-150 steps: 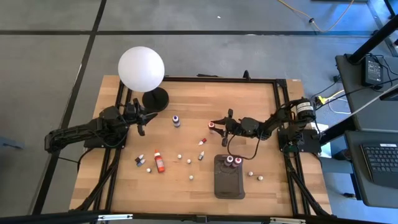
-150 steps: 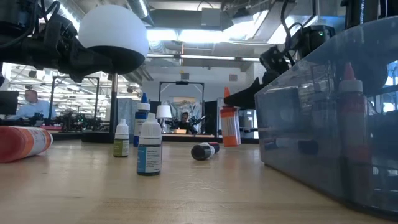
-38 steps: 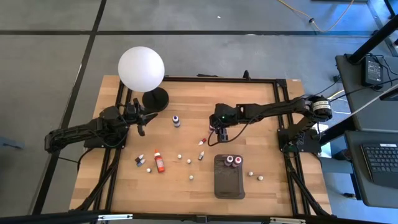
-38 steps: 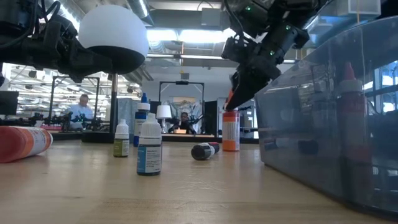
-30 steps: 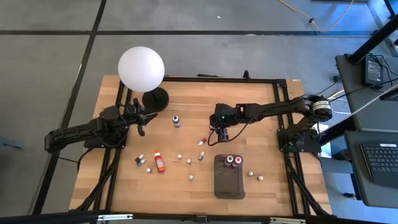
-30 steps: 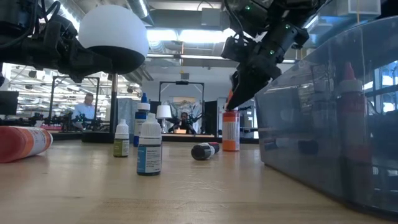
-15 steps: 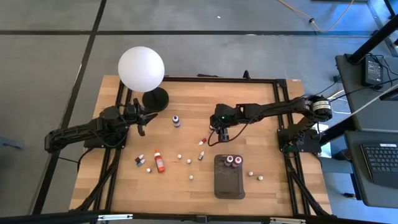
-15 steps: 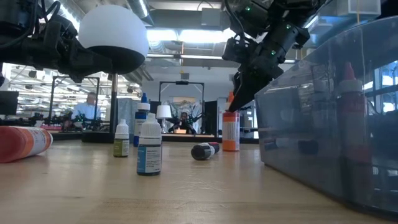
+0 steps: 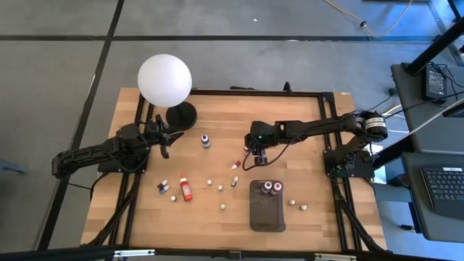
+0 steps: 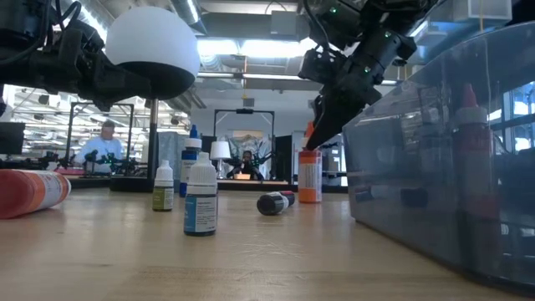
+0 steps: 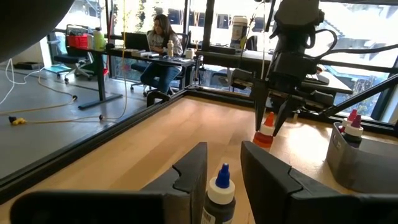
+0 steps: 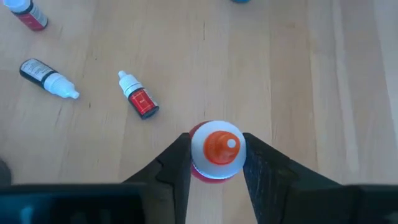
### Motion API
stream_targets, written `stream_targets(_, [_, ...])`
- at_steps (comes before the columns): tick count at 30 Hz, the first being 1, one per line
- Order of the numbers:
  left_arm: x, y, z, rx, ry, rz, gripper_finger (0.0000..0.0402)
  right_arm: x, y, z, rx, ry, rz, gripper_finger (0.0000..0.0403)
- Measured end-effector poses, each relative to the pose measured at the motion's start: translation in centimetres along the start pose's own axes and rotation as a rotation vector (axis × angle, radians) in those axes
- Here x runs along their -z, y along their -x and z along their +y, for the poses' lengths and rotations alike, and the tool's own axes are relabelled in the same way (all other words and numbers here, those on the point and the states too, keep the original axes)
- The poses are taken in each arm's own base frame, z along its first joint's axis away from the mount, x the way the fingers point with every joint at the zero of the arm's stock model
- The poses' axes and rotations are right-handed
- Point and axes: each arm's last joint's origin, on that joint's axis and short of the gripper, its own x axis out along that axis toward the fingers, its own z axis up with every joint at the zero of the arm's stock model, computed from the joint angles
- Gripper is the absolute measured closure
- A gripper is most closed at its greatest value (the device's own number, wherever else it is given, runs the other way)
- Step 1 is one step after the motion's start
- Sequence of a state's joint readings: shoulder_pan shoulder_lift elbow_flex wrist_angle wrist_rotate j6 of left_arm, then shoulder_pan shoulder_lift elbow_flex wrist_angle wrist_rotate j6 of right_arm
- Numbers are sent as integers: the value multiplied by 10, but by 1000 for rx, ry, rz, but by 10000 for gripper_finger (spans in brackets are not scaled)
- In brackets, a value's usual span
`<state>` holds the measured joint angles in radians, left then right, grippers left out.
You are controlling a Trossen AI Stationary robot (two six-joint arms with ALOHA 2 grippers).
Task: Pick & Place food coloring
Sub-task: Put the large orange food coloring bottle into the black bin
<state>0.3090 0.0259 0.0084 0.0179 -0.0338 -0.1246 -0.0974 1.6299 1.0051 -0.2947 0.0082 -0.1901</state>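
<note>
Pickup step: right claw (image 12: 216, 163) straddles upright orange bottle (image 12: 217, 151) mid-counter, fingers at its shoulders, grip unconfirmed. Next: clamp, lift, carry to tray (image 9: 265, 214).

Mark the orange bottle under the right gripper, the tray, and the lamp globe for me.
orange bottle (image 12: 217, 151): right wrist view, on its orange tip and cap.
tray (image 9: 265, 214): high view, on its bare dark floor.
lamp globe (image 9: 164, 79): high view, on the white sphere's middle.

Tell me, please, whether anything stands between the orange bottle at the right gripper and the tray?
Nothing visible does. The right gripper straddles the upright orange bottle, and bare table lies between it and the tray; the fallen bottles lie off that line.
</note>
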Motion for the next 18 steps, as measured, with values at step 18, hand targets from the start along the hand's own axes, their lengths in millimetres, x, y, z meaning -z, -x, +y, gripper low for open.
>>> stream_targets(18, [0,0,0,-1,0,0,310,-41,114,108,-234,4,-150,278])
